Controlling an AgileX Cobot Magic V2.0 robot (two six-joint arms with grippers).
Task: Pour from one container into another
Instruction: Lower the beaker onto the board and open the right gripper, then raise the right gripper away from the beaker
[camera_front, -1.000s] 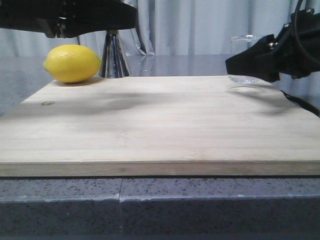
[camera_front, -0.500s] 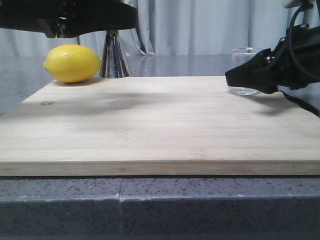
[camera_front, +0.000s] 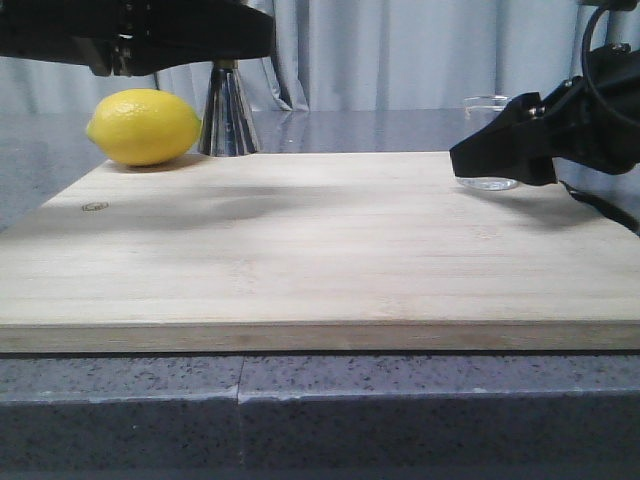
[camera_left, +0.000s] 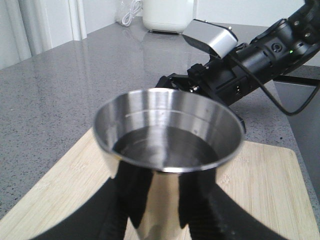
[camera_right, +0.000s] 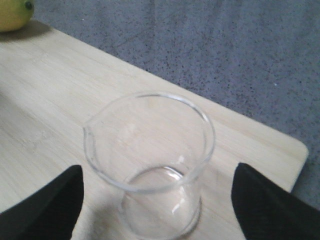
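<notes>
The steel jigger (camera_front: 228, 118) is held in the air above the left part of the wooden board (camera_front: 320, 260), its upper cup hidden behind my left gripper (camera_front: 235, 40). In the left wrist view the left gripper (camera_left: 162, 197) is shut on the jigger (camera_left: 167, 150) below its wide cup, and a dark glossy surface shows inside. The clear glass beaker (camera_front: 490, 140) stands upright near the board's back right corner and looks empty. My right gripper (camera_right: 157, 172) is open, one finger on each side of the beaker (camera_right: 150, 160), neither touching it. The front view shows the right gripper (camera_front: 472, 155) in front of the beaker.
A yellow lemon (camera_front: 145, 127) lies on the board just left of the jigger. The board rests on a grey speckled counter (camera_front: 320, 400), with its rounded corner (camera_right: 297, 150) close to the beaker. A curtain hangs behind. The right arm (camera_left: 250, 60) reaches in over the right side of the board.
The beaker has come down from slightly above the board to stand on it. The right gripper lowered with it. The left gripper, jigger and lemon have not moved.
</notes>
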